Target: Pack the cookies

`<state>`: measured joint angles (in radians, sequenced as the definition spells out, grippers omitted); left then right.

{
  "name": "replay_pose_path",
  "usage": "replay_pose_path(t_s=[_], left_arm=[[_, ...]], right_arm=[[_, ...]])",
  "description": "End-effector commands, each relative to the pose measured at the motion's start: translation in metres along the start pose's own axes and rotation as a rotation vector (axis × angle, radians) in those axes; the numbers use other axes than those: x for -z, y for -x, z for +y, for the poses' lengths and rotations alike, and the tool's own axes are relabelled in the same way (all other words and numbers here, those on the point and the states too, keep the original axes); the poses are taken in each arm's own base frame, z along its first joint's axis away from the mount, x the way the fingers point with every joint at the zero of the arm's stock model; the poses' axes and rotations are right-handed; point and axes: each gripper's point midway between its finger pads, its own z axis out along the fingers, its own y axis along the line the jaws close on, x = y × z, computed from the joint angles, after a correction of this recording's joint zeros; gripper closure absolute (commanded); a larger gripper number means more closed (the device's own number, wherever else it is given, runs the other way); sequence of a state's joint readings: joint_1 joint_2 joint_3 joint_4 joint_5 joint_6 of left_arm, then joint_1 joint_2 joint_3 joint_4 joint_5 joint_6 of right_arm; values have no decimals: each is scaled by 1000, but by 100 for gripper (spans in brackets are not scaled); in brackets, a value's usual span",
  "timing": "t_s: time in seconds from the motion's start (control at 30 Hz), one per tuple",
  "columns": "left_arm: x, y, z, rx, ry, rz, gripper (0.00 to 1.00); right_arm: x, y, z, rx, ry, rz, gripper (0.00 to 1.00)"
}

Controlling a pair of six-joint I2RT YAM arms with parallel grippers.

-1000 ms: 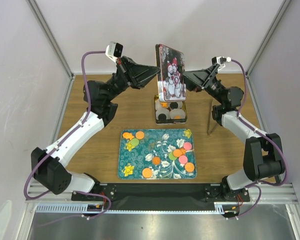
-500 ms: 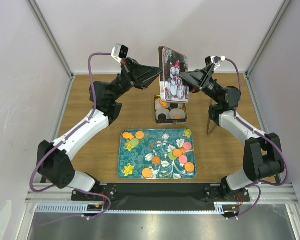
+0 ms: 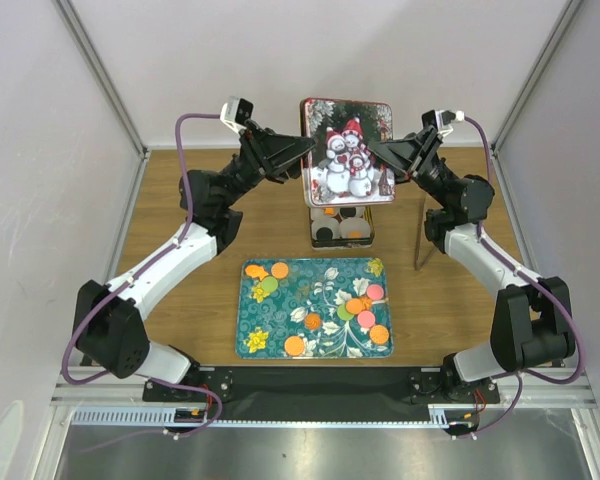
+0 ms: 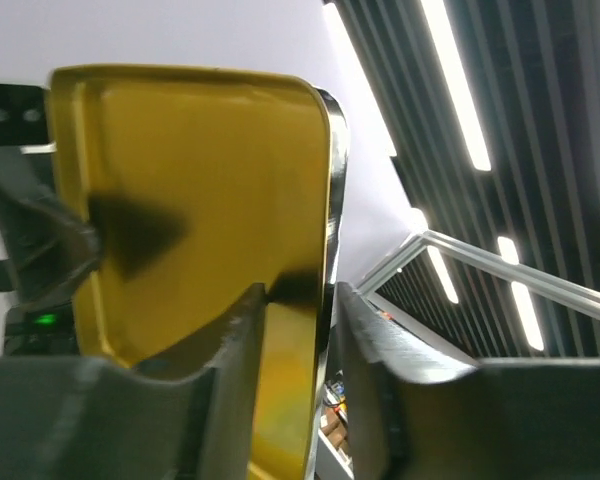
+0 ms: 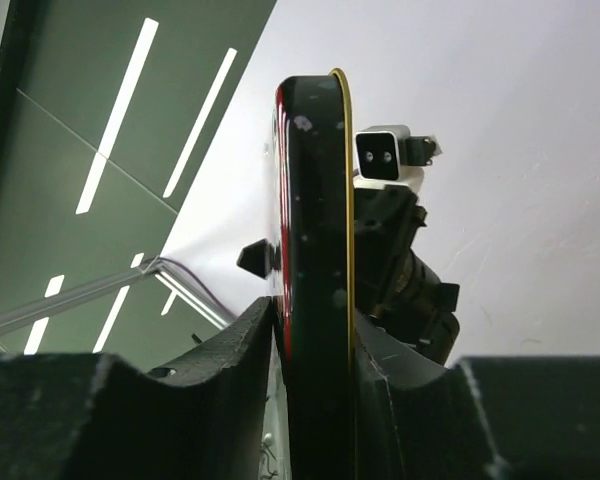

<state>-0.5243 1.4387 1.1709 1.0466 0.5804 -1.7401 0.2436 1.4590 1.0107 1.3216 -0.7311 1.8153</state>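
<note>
Holding the lid (image 3: 348, 152) clear above the tin (image 3: 341, 244), the right gripper (image 3: 377, 151) is pinching its rim; the left gripper (image 3: 309, 148) is straddling it, grip unclear. Cookies (image 3: 360, 306) are mostly lying on the near-edge tray (image 3: 280, 330); next probably calls for parking the lid.

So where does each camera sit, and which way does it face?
Top external: above and behind, looking down on table, tray, left arm, right arm.
Left wrist: on the left arm, facing up past the left gripper at the tin lid, its gold inside.
Right wrist: on the right arm, facing up past the right gripper at the lid edge-on.
Shared: all three show the tin lid.
</note>
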Motion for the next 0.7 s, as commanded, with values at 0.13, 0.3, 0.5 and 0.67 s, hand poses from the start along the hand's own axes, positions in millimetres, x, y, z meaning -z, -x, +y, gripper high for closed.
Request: replay_pose_path(t_s=[0.13, 0.3, 0.5, 0.67], left_arm=[[9, -10, -9, -71, -12, 23, 46], [14, -8, 9, -118, 75, 29, 37], [28, 1, 51, -190, 278, 15, 35], [48, 14, 94, -251, 465, 6, 35]], right_arm=[[9, -24, 58, 154, 200, 50, 80], [12, -19, 59, 139, 194, 20, 87], [13, -9, 37, 130, 113, -8, 98], [15, 6, 11, 109, 43, -39, 100]])
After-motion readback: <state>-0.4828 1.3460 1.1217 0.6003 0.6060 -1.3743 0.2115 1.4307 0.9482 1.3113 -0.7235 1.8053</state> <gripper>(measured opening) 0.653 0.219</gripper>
